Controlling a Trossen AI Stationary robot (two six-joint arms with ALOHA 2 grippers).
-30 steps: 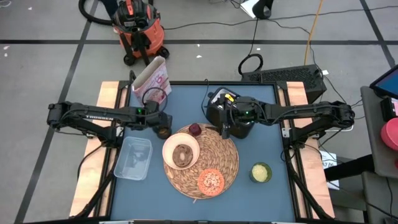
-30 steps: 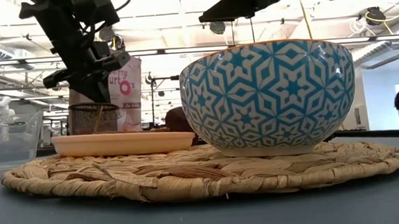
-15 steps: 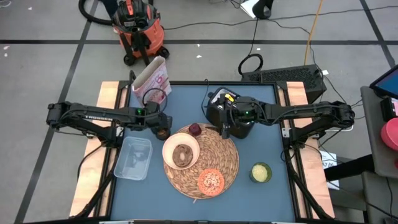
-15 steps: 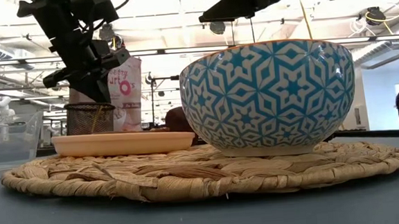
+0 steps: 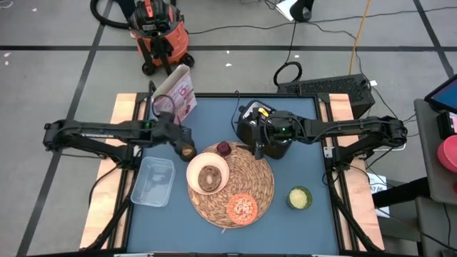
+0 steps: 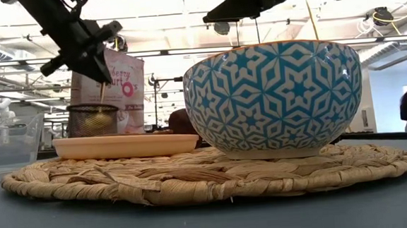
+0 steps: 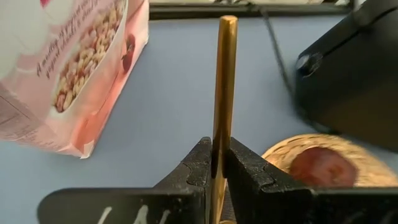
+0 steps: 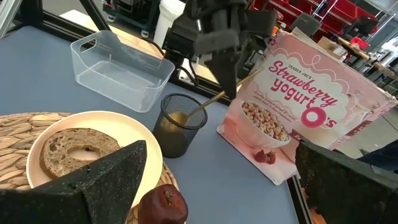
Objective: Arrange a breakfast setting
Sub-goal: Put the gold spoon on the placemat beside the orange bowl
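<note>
A round straw placemat [image 5: 243, 187] carries a cream bowl [image 5: 208, 174] with a bagel, a dark-red fruit [image 5: 223, 148] and an orange dish [image 5: 242, 208]. A dark mesh cup [image 8: 179, 126] stands on the table beside the placemat's left side. Behind it stands the pink-white cereal box [image 5: 176, 91]. My left gripper [image 8: 227, 87] hangs above the cup, shut on a golden spoon [image 7: 223, 81]. My right gripper [image 5: 260, 148] waits open over the placemat's far edge. My left gripper pinches the spoon's handle [image 7: 218, 149] between its two fingers, partway along it. The fingers [image 6: 90, 59] slant down from the table's left side. The handle's free end [image 7: 227, 23] sticks out past them. The spoon hangs tilted, its lower end [image 8: 177, 118] inside the mesh cup.
A clear plastic tub [image 5: 153, 181] lies at the left near the placemat. A small green-yellow cup [image 5: 299, 197] stands at the right. A black block [image 5: 251, 128] sits under the right arm at the far side. The orange dish's blue-patterned wall [image 6: 280, 99] fills the low view.
My left gripper has risen and drawn back a little toward the table's left edge, staying shut on the spoon. The spoon has come up with it, its lower end remaining inside the mesh cup.
</note>
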